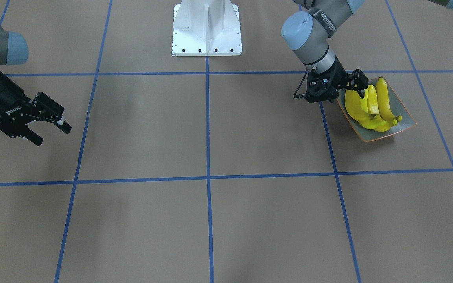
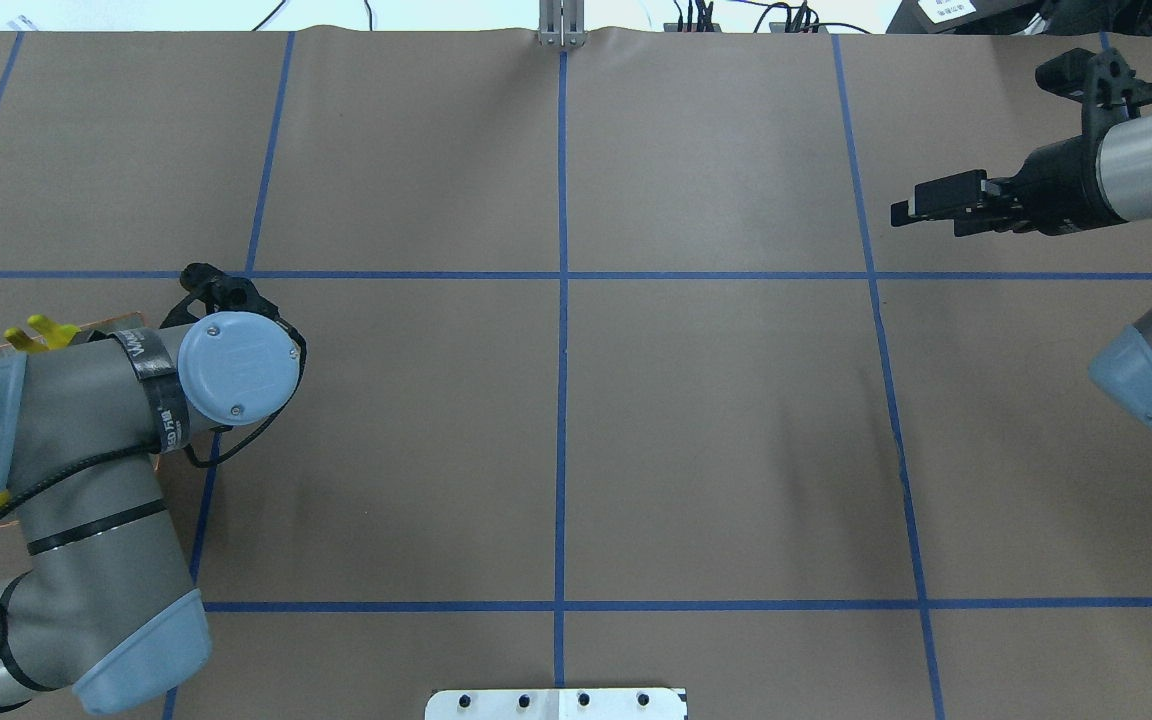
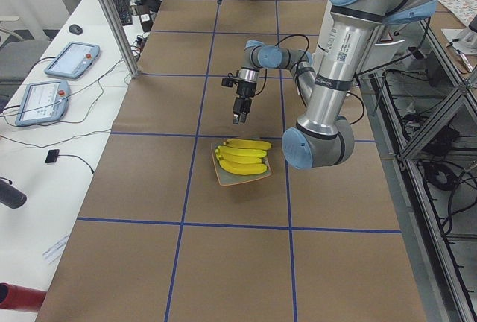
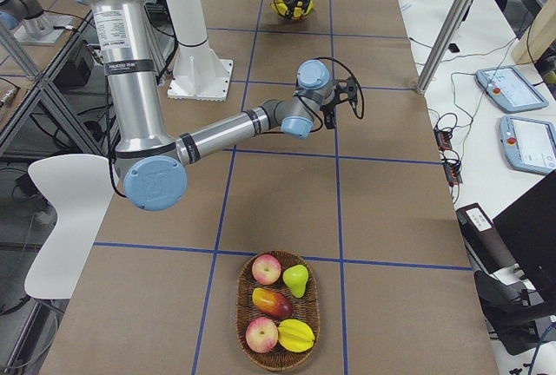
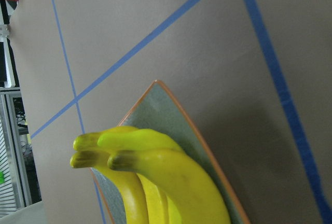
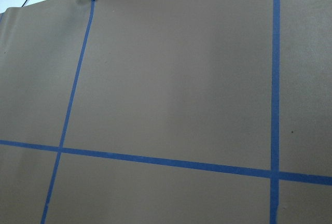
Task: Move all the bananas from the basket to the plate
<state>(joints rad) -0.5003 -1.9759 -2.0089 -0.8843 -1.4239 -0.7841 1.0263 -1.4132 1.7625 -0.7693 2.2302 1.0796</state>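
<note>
Several yellow bananas (image 1: 372,108) lie side by side on the square grey-green plate (image 1: 402,110) with its orange rim. My left gripper (image 1: 362,86) hovers at the plate's robot-side edge, just over the banana ends, open and holding nothing. The left wrist view looks down on the banana tips (image 5: 171,177) and the plate (image 5: 155,110). On the other side of the table my right gripper (image 1: 49,131) hangs open and empty above bare table. The wicker basket (image 4: 238,314) at the far right end holds no banana.
The basket holds two apples (image 4: 266,268), a pear, a mango and a star fruit. The white robot base (image 1: 207,29) stands at the table's back middle. Blue tape lines grid the brown tabletop. Tablets and cables lie on a side bench (image 3: 59,76).
</note>
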